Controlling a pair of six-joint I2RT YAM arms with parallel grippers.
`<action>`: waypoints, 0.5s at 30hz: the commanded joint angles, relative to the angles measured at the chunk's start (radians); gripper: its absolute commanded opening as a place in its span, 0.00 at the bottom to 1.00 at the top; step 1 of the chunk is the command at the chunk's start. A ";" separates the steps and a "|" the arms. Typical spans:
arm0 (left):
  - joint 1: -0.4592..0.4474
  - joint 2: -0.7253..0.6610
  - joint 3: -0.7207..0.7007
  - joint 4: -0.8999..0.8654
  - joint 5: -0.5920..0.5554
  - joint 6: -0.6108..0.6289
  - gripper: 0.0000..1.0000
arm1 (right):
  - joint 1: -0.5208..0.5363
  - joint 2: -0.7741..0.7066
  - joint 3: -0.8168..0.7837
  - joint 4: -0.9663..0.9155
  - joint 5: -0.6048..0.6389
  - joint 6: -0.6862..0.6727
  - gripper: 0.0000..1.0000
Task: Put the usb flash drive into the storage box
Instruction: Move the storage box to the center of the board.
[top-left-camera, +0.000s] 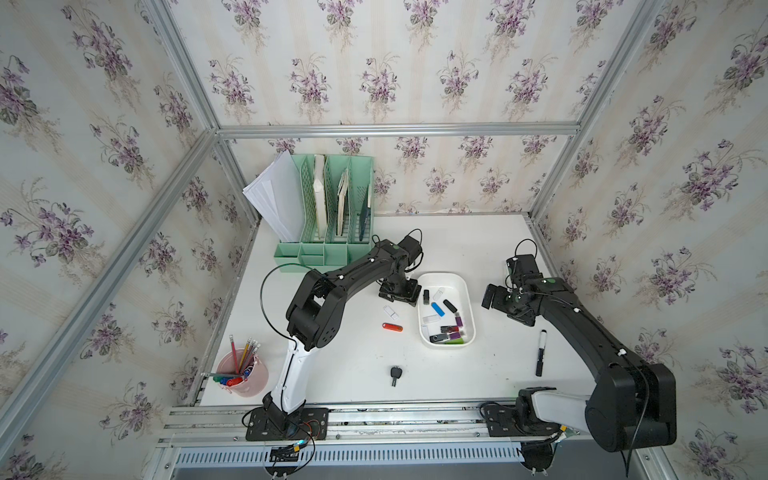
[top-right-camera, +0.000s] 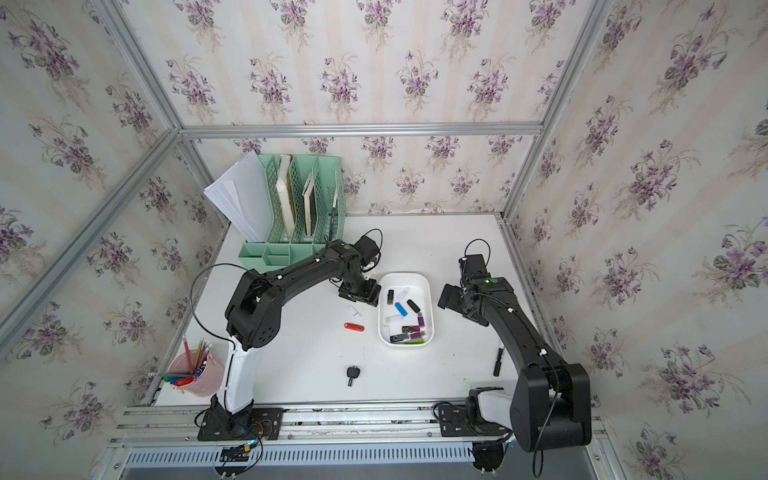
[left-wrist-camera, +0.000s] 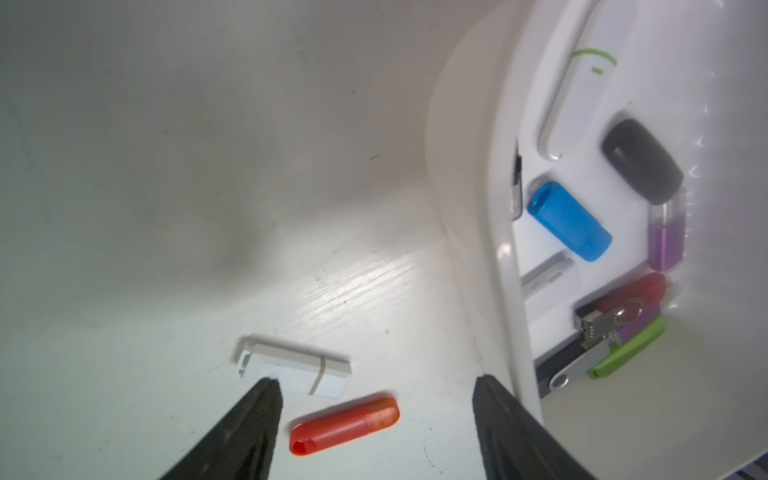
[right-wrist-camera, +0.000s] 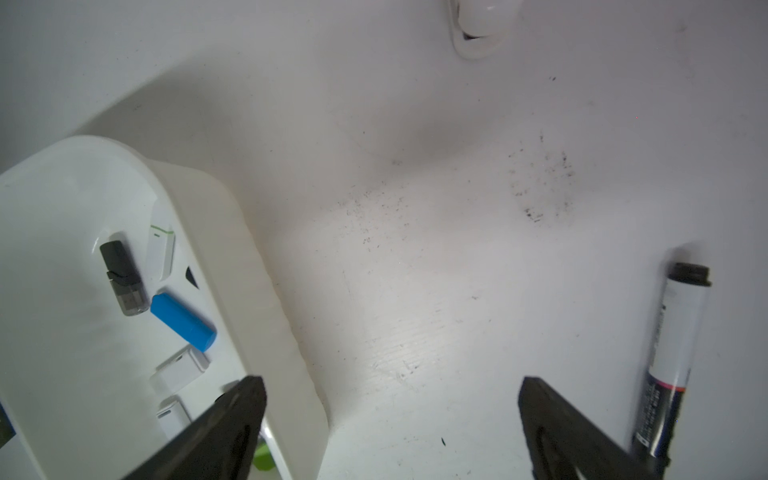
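The white storage box (top-left-camera: 445, 276) sits on the tabletop (top-left-camera: 457, 241) between the two arms and holds many drives: a blue one (left-wrist-camera: 569, 222) near its middle, a black one (left-wrist-camera: 642, 160) and a white one with a green line (left-wrist-camera: 582, 83) toward its far end, and a heap of purple, red, green and black-and-metal ones at the end nearest the arm bases. Two drives lie outside the box on the tabletop, just beside the long side that faces the left arm: a white usb flash drive (top-left-camera: 390, 311) and, slightly nearer to the box and closer to the arm bases, a red usb flash drive (top-left-camera: 392, 327). They lie close together without touching. The left claw (left-wrist-camera: 378, 384) hangs beside that same side of the box, its jaws spread wide and empty; in the wrist view one fingertip overlaps the end of the white drive, though I cannot tell whether it touches. The right claw (right-wrist-camera: 390, 384) hovers at the box's opposite long side, also spread wide and holding nothing. A black-capped marker (top-left-camera: 541, 352) lies beyond it, well apart from the box. A black key (top-left-camera: 395, 375) rests between the box and the arm bases. A mint-green file organizer (top-left-camera: 328, 216) and a pink cup (top-left-camera: 243, 376) of pencils stand well away from the box, on the left arm's side.
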 joint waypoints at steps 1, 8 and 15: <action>-0.005 0.005 0.018 -0.069 -0.034 0.000 0.78 | -0.001 -0.002 0.014 -0.014 0.017 -0.005 1.00; 0.020 -0.057 -0.087 -0.094 -0.135 -0.064 0.78 | 0.000 0.000 0.022 -0.008 0.009 -0.005 1.00; 0.020 -0.025 -0.107 -0.073 -0.117 -0.077 0.75 | -0.001 -0.004 0.032 -0.020 0.012 -0.011 1.00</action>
